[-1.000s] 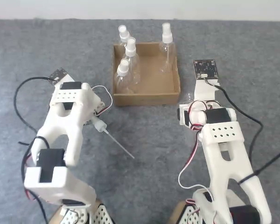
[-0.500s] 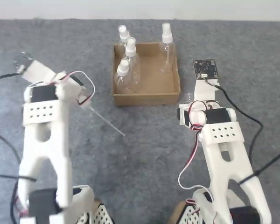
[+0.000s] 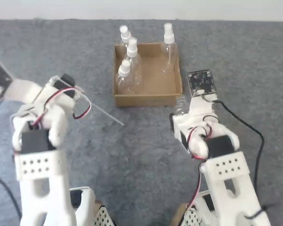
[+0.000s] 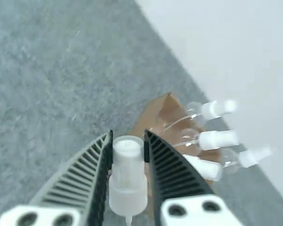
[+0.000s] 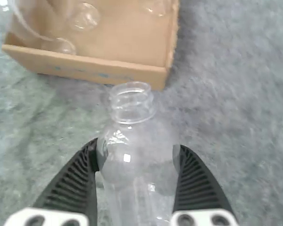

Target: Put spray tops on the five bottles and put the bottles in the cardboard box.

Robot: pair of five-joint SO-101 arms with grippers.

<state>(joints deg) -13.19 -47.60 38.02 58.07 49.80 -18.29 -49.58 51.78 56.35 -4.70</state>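
Observation:
My left gripper (image 4: 127,141) is shut on a white spray top (image 4: 128,176) and holds it in the air left of the cardboard box (image 3: 148,96). In the high view the left gripper (image 3: 70,88) has the top's thin tube (image 3: 106,114) slanting down toward the box's front. My right gripper (image 5: 137,148) is shut on a clear, uncapped bottle (image 5: 132,141), whose open neck (image 5: 130,100) points at the box's front right corner. From above, this bottle (image 3: 180,104) sits just off that corner. Several bottles with spray tops (image 3: 131,48) stand in the box.
Grey carpet (image 3: 141,160) covers the table. The box's front wall (image 5: 85,66) lies close ahead of the held bottle. Cables (image 3: 247,129) trail beside the right arm. Open carpet lies between the two arms in front of the box.
The left arm has swung up and to the left with the spray top, its tube now pointing toward the box. The right arm has shifted slightly left with the bottle.

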